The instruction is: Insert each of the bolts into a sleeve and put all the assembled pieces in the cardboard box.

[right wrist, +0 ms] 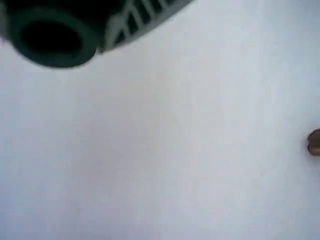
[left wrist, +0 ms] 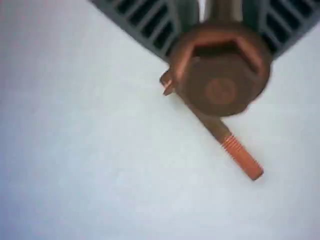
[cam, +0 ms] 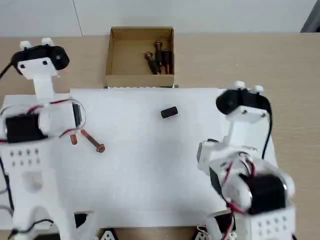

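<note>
Now the left gripper (left wrist: pixel 220 25) clamps a bolt (left wrist: pixel 220 82), spare bolt (left wrist: pixel 236 152) at its three o'clock; right gripper (right wrist: pixel 70 15) clamps a sleeve (right wrist: pixel 55 60).

A pale wooden bench (cam: pixel 285 60) is covered by a white sheet (cam: pixel 145 170); a white wall (cam: pixel 200 12) is seen behind it.

- High view: fixed camera set above desk (cam: pixel 295 75), aimed steeply down from arms' base side. Far enough that both arms are taken in, with cardboard box (cam: pixel 141 80) beyond left gripper (cam: pixel 75 129) and right gripper (cam: pixel 205 151).
- Left wrist view: aimed along left gripper at white sheet (cam: pixel 150 165), very near. Held bolt (left wrist: pixel 220 75) is seen head-on, loose bolt (left wrist: pixel 235 150) just beneath gripper. Both bolts and sheet are shared with high view.
- Right wrist view: aimed past right gripper at sheet. Sleeve (right wrist: pixel 50 37) is held close to lens.
</note>
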Robot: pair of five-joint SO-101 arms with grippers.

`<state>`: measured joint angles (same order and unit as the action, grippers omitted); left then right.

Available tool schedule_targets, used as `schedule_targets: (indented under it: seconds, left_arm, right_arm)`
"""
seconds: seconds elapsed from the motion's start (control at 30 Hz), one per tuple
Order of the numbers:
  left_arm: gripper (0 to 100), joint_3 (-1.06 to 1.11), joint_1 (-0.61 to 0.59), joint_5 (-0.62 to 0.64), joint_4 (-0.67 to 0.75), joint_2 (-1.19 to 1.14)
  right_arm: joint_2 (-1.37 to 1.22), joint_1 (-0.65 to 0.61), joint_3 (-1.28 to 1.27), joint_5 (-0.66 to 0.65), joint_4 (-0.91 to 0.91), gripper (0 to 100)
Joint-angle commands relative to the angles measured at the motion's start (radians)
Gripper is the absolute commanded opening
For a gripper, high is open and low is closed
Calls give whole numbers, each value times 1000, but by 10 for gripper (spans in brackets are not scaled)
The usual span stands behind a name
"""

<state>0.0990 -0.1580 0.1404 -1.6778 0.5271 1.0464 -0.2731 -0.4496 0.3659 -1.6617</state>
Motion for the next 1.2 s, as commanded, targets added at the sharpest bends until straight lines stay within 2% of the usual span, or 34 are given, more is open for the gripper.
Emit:
schedule_targets:
  seconds: [0.0,0.17,0.3,0.43,0.53,0.67,0.8,0.93,1.17]
  left_arm:
    - [6,59,74,-5,3,127]
    - [6,278,141,63,199,308]
    - [6,493,143,75,385,448]
    - [6,644,143,78,512,582]
    - [6,731,143,137,592,669]
    - [6,840,181,236,671,776]
    - [6,940,299,327,735,893]
    - [6,1035,408,356,806,1019]
    - [6,1093,489,356,819,1192]
  right_arm:
    - [94,4,-38,-25,2,2]
    - [222,4,-186,-75,87,2]
    - [314,4,-339,-112,248,2]
    - [389,-1,-471,-150,423,2]
    - [420,-4,-551,-166,518,2]
    - [423,-51,-637,-201,628,2]
    - [430,-159,-727,-207,730,2]
    - [430,-246,-798,-216,814,2]
    - [432,-334,-902,-416,868,2]
